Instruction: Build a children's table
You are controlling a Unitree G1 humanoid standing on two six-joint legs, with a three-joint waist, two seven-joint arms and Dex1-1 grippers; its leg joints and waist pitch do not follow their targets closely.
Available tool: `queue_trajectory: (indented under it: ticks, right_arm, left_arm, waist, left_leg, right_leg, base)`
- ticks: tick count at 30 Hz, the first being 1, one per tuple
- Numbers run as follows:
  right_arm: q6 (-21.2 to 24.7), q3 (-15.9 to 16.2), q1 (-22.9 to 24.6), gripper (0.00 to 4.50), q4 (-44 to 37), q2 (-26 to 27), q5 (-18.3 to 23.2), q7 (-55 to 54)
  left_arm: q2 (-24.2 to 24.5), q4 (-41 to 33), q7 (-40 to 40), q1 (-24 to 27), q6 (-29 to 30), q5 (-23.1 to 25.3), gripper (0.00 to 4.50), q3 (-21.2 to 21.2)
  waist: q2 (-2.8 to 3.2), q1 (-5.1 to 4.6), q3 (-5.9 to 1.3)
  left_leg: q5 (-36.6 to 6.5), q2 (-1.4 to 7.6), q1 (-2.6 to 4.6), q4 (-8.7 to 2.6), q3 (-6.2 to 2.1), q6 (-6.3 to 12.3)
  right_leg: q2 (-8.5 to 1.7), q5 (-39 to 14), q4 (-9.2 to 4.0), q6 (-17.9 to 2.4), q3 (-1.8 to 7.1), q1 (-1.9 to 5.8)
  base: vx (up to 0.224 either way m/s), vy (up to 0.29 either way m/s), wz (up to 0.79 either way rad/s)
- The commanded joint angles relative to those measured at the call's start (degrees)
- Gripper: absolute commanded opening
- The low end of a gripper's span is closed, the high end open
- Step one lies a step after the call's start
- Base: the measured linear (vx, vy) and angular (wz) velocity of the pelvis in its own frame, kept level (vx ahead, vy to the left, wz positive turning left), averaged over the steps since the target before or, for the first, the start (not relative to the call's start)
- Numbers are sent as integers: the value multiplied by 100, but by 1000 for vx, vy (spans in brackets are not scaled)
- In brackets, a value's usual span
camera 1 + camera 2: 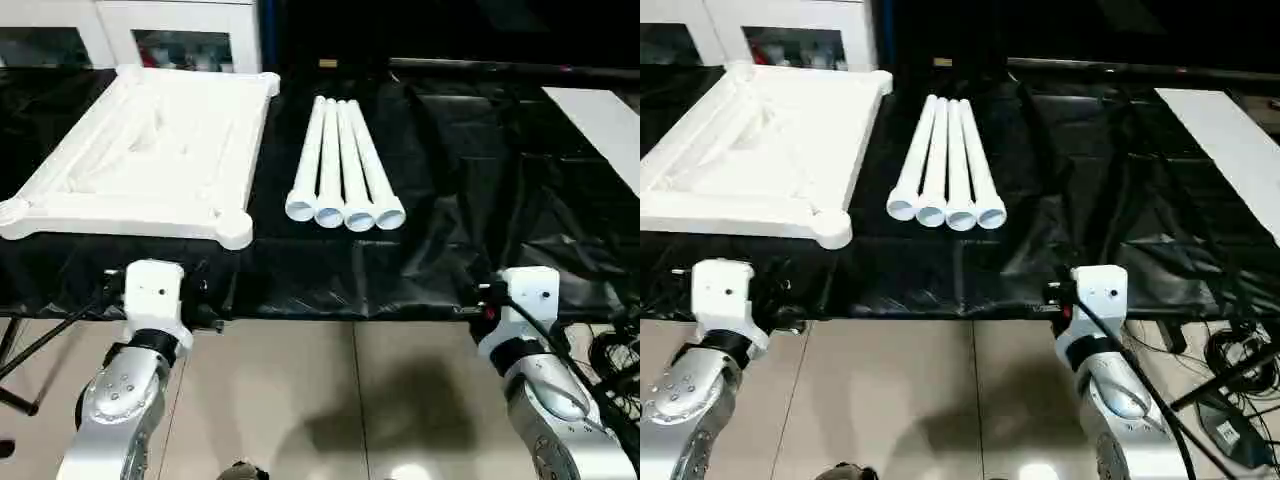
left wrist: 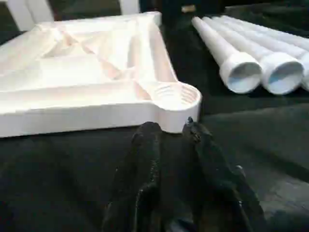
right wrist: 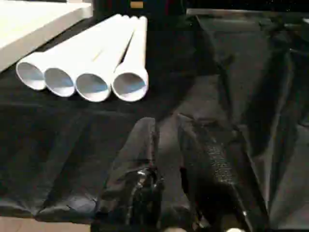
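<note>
Assembly not yet begun: tabletop [image 1: 150, 150] lies underside-up on black-draped table [image 1: 480, 220], four legs [image 1: 345, 165] bundled beside it. Left gripper [image 2: 169, 130] & right gripper [image 3: 166, 125] hover near-closed, empty. Next: grab a leg.

Table top [image 1: 150, 150]: white plastic, smooth with a soft sheen, ribbed on the upturned side; corner socket [image 2: 176, 95] grooved inside. Four legs [image 1: 343, 165]: white plastic tubes, smooth, hollow ends. Bench cover [image 1: 480, 180]: black sheet, thin, crinkled, glossy in the folds. Forearms [image 1: 125, 395]: silver metal, brushed-looking. Gripper fingers [image 3: 212, 164]: black, matt, finely textured. Floor [image 1: 300, 400]: pale tiles, glossy, reflective.
</note>
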Motion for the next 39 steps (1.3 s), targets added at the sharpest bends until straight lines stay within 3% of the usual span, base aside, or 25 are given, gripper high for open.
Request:
queue_trajectory:
  ticks: [1, 10, 13, 14, 17, 18, 19, 20, 21, 23, 24, 25, 26, 27, 28, 29, 30, 31, 33, 34, 35, 36, 37, 38, 39]
  right_arm:
    - [-471, -35, 18, 106, -50, 68, 236, 317]
    - [-561, -20, -253, 106, 293, 35, 304, 447]
    - [-701, -80, -406, 106, 454, 117, 333, 424]
    - [-735, -81, -420, 106, 477, 120, 337, 439]
    - [-832, -72, -440, 106, 528, 141, 364, 469]
    - [-858, -72, -447, 123, 542, 146, 365, 472]
    - [-876, -92, -457, 133, 554, 174, 407, 479]
    - [-906, -120, -471, 140, 562, 209, 463, 493]
    - [-907, -122, -472, 140, 563, 211, 466, 494]
    - [-926, -135, -475, 157, 570, 229, 514, 527]
    - [-942, -139, -489, 171, 585, 230, 517, 534]
    - [-965, -138, -503, 179, 611, 235, 511, 539]
    - [-965, -138, -503, 189, 611, 235, 511, 539]
    - [-997, -133, -515, 200, 637, 238, 499, 545]
    - [-1019, -126, -522, 212, 656, 241, 492, 555]
    - [-1050, -123, -528, 219, 678, 249, 480, 569]
    - [-1054, -122, -532, 225, 683, 254, 480, 574]
    - [-1064, -115, -539, 232, 690, 253, 486, 579]
    - [-1071, -109, -544, 254, 697, 250, 487, 575]
    - [-1092, -96, -547, 254, 703, 252, 516, 589]
    - [-1092, -86, -553, 268, 708, 252, 514, 583]
    - [-1097, -83, -552, 276, 708, 255, 526, 591]
    - [-1116, -66, -553, 285, 719, 261, 534, 597]
    - [-1123, -51, -561, 293, 731, 263, 512, 582]
    - [-1134, -51, -564, 302, 743, 271, 528, 591]
  left_arm:
    - [-111, -157, 122, -53, -356, -15, 123, 171]
    - [7, 187, 127, -345, -581, 188, 152, 116]
    - [-6, 255, 121, -439, -636, 243, 152, 91]
    - [-18, 274, 116, -451, -654, 252, 152, 91]
    - [5, 282, 91, -464, -664, 296, 152, 54]
    - [14, 287, 82, -469, -664, 300, 182, 43]
    - [15, 285, 11, -470, -650, 225, 187, 34]
    - [20, 276, -24, -469, -655, 201, 187, 25]
    - [20, 276, -26, -469, -656, 199, 187, 25]
    - [18, 265, -63, -465, -660, 160, 217, 22]
    - [21, 266, -49, -474, -662, 179, 229, 22]
    - [21, 282, -51, -490, -663, 195, 232, 23]
    - [21, 282, -51, -490, -663, 195, 236, 23]
    - [19, 296, -38, -504, -671, 227, 247, 28]
    - [12, 314, -30, -519, -677, 241, 262, 36]
    - [18, 328, -25, -530, -691, 264, 272, 37]
    - [21, 332, -22, -534, -690, 262, 274, 41]
    - [19, 334, 6, -538, -679, 270, 274, 48]
    - [-1, 334, 46, -542, -645, 264, 293, 66]
    - [-23, 326, 125, -552, -612, 328, 307, 68]
    - [-27, 318, 149, -563, -612, 382, 315, 39]
    - [-48, 307, 167, -568, -612, 391, 316, 26]
    - [-123, 286, 210, -583, -605, 372, 317, 22]
    - [-154, 287, 229, -597, -598, 358, 322, 32]
    - [-170, 280, 245, -598, -595, 383, 339, 8]
  waist:
    - [4, 11, -222]
    - [-3, 25, -294]
    - [-46, 90, -329]
    - [-74, 196, -335]
    - [-39, 311, -316]
    - [10, 307, -316]
    - [83, 257, -338]
    - [270, 10, -381]
    - [329, -76, -380]
    - [242, 43, -351]
    - [227, 48, -316]
    - [-61, 73, -337]
    - [-242, 93, -305]
    - [-381, 285, -313]
    - [-84, 166, -331]
    - [-164, 83, -129]
    - [-206, 86, -70]
    - [-231, 82, -49]
    - [-33, -14, -44]
    - [137, -268, 29]
    - [354, -418, -206]
    - [352, -482, -170]
    - [460, -384, -122]
    - [442, -346, -167]
    - [437, -351, -188]
  left_leg:
    - [-1598, 325, 155, -516, -163, -226]
    - [-909, 295, 144, -431, -132, 35]
    - [-803, 215, 34, -288, -44, 734]
    - [-743, 261, -80, -49, -161, 1179]
    - [-695, 360, -282, 355, -393, 1288]
    - [-579, 363, -308, 222, -466, 1359]
    - [-423, 264, -85, -130, -374, 1700]
    - [110, 141, 521, -333, -405, 2471]
    - [558, 135, 579, -392, -443, 2835]
    - [1644, 444, 281, -457, -365, 3110]
    - [1348, 444, 184, -544, -289, 2995]
    - [-541, 440, 258, -641, -221, 1903]
    - [-1517, 280, 89, -495, -37, 1084]
    - [-1712, -114, -255, 687, -255, 664]
    - [-1346, -322, -558, 1591, -879, -58]
    - [-1193, -391, -636, 1666, -954, -667]
    - [-1207, -371, -210, 1484, -833, -696]
    - [-1137, -325, -36, 1275, -775, -583]
    - [-1546, -95, 404, 429, -684, 117]
    - [-2729, -7, 366, -315, -686, 614]
    - [-3258, 230, 627, -614, -888, 790]
    - [-3085, 250, 560, -647, -1006, 828]
    - [-3138, 331, 460, -665, -1080, 372]
    - [-3227, 481, 492, -626, -1221, -493]
    - [-3094, 636, 559, -652, -1329, -810]
  right_leg:
    - [-286, -591, -460, -552, 171, 30]
    - [-283, 526, -355, -715, 158, 92]
    - [-571, 597, -457, -855, 323, 169]
    - [-1018, 271, -630, -912, 548, 277]
    - [-1500, -698, -812, -925, 827, 316]
    - [-1331, -1124, -783, -988, 671, 329]
    - [-716, -1199, -595, -938, 319, 195]
    - [145, -1002, 74, -722, -231, -295]
    - [315, -1043, 591, -477, -444, -434]
    - [133, -856, 1121, 351, -570, -572]
    - [117, -859, 1145, 367, -597, -484]
    - [-190, -637, 639, 154, -267, -365]
    - [-688, -890, 223, 110, 53, -271]
    - [-1740, -1557, -475, 574, 684, -92]
    - [-1944, -2368, -653, 492, 940, 42]
    - [-1550, -3283, -642, 165, 324, 176]
    - [-1343, -3916, -797, -443, 129, 47]
    - [-1272, -4175, -868, -677, -32, 99]
    - [-995, -4216, -893, -1021, -327, 149]
    - [-169, -3237, -362, -912, -662, 1]
    - [77, -1131, 348, -1026, -666, -19]
    - [128, -422, 370, -1015, -648, -10]
    - [86, 274, 233, -942, -567, 31]
    - [22, 632, 75, -790, -451, 92]
    - [-10, 488, 81, -695, -394, 64]
  base:
    - [0, 0, 0]
    - [0, 0, 0]
    - [0, 0, 0]
    - [-13, 52, 0]
    - [-9, 110, -6]
    - [-4, 171, -13]
    - [3, 228, -10]
    - [5, 256, 3]
    - [5, 256, 3]
    - [-50, 201, 6]
    - [-77, 179, 2]
    - [-114, 151, -13]
    - [-132, 136, -11]
    - [-132, 136, -11]
    - [-136, 187, -16]
    - [-129, 248, -39]
    - [-129, 248, -39]
    - [-120, 278, -38]
    - [-118, 323, -11]
    - [-115, 309, 13]
    - [-93, 295, 15]
    - [-93, 295, 15]
    - [-75, 309, 2]
    - [-64, 252, 0]
    - [-64, 252, 0]
